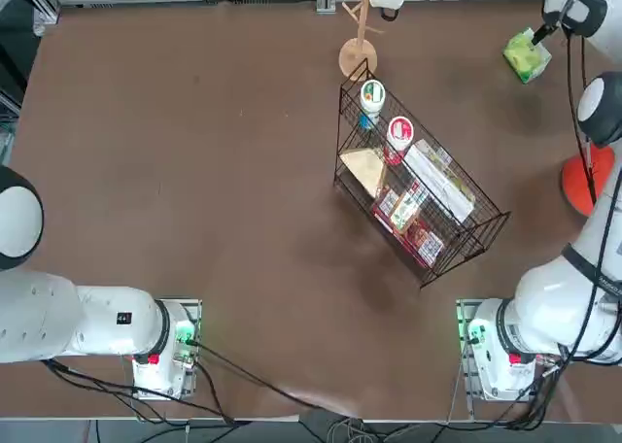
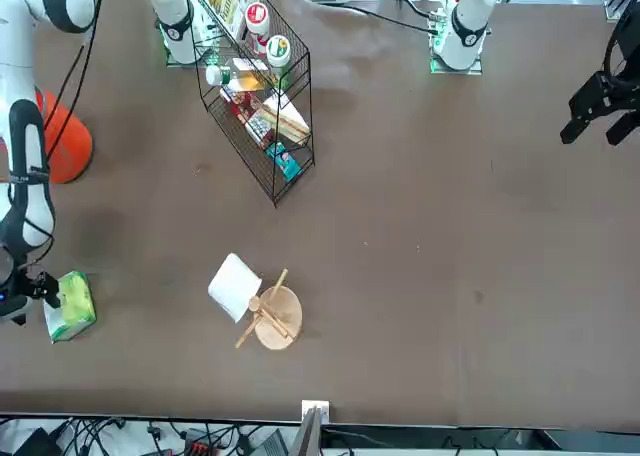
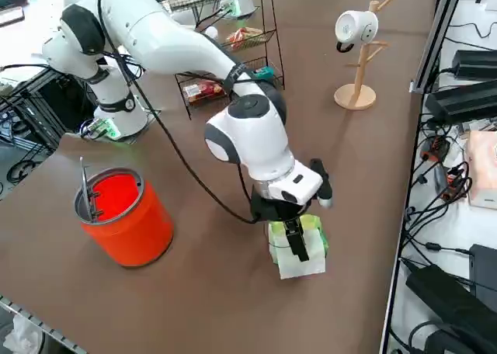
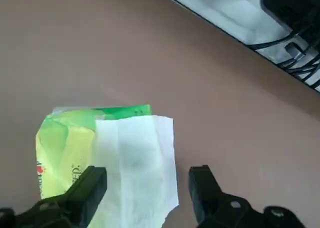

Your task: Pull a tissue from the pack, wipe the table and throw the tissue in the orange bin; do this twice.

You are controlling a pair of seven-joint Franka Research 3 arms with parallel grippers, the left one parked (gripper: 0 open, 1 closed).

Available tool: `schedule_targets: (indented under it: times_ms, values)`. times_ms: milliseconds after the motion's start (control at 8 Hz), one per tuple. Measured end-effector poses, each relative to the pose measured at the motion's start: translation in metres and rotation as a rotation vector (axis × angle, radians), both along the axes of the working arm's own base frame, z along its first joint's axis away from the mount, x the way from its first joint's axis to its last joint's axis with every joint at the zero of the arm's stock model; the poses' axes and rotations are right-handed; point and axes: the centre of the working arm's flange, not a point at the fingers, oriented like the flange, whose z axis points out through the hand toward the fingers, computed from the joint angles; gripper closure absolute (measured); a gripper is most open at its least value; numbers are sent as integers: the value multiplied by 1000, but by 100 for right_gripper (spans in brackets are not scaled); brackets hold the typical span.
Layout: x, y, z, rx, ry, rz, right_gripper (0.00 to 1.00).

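The lime-green and yellow pack (image 1: 526, 56) (image 2: 70, 308) (image 3: 312, 231) lies at the far right corner of the brown table (image 1: 194, 171). A white tissue (image 4: 135, 158) sticks out of the pack (image 4: 70, 143) and drapes over its end. My right gripper (image 1: 540, 33) (image 2: 46, 288) (image 3: 299, 245) (image 4: 149, 183) hovers just above the pack, open, its two black fingers standing either side of the tissue without pinching it. The orange bin (image 1: 584, 183) (image 2: 62, 148) (image 3: 124, 214) stands on the table nearer my base, with my right arm crossing above it.
A black wire basket (image 1: 418, 195) (image 2: 262, 96) with tubs and boxes stands mid-table. A wooden mug tree (image 1: 358, 54) (image 3: 357, 74) carrying a white mug is near the far edge. Cables and power bricks (image 3: 458, 98) lie just beyond the table edge by the pack.
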Motion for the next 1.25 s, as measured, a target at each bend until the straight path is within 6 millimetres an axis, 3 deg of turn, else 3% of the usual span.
schedule_targets:
  times_ms: [875, 1250]
  values:
    - [-1, 3, -15, 18, 14, -1, 17]
    - [-1, 3, -16, 19, 16, -1, 44]
